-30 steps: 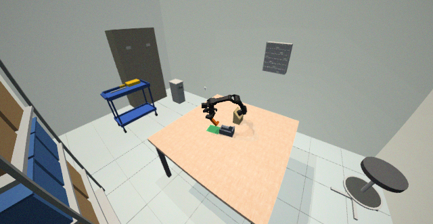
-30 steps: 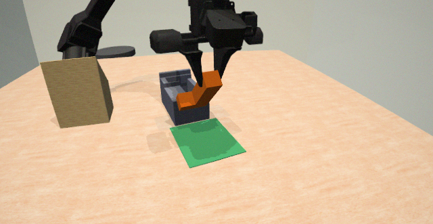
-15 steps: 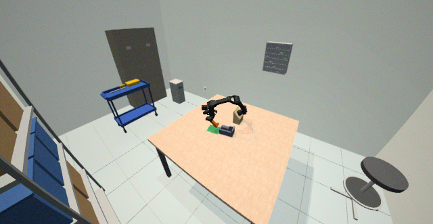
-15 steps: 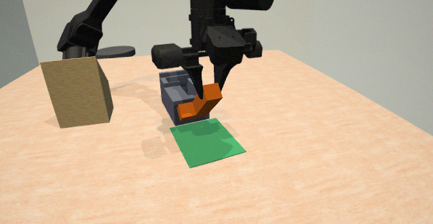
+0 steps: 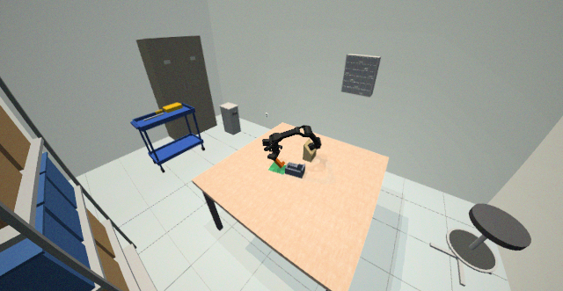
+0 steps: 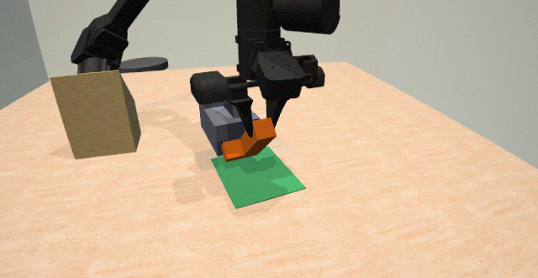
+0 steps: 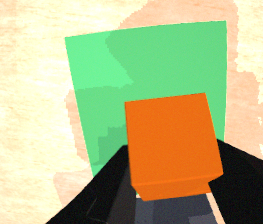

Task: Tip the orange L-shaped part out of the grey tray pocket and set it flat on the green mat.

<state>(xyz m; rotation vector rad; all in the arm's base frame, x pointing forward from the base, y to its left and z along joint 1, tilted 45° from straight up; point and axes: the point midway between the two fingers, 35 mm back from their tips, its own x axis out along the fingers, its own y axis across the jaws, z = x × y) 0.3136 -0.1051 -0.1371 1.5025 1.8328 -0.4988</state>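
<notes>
The orange L-shaped part (image 5: 279, 163) (image 6: 259, 139) (image 7: 172, 140) is tilted, its raised end up between the fingers and its other end lower, near the tray's front wall in the exterior view. My gripper (image 6: 263, 131) is shut on the raised end and holds the part a little above the green mat (image 5: 274, 169) (image 6: 252, 187) (image 7: 182, 55), over its tray-side edge. The grey tray (image 5: 296, 170) (image 6: 211, 132) stands beside the mat, partly hidden behind the part and gripper in the exterior view. Whether the part's low end touches the mat or tray cannot be told.
A tan block (image 5: 309, 151) (image 6: 94, 116) stands on the wooden table (image 5: 334, 203) (image 6: 378, 211) near the arm's base, to the left of the tray in the exterior view. The arm reaches over from behind that block.
</notes>
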